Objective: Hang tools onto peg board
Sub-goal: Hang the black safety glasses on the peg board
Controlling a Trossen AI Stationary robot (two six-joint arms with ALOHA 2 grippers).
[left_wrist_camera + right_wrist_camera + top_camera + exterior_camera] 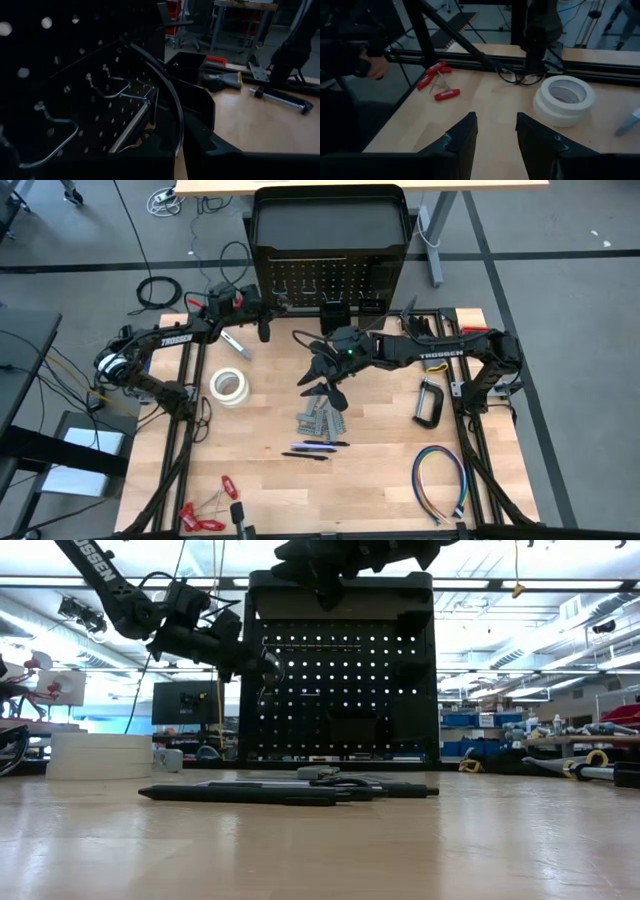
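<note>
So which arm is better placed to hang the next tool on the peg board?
The left. Its gripper is shut on a thin black cable right at the peg board hooks. The right gripper hangs open and empty over the table middle.

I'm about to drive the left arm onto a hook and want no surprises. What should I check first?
1. Left tool at the peg board, shut: ok.
2. Black cable actually pinched by it: cannot tell; it runs along the fingers.
3. Hooks ahead bare: ok.
4. Right tool open, empty, over the table, off the board: ok.
5. Other tools hung: not ok; tape rolls and pens lie on the table.
</note>
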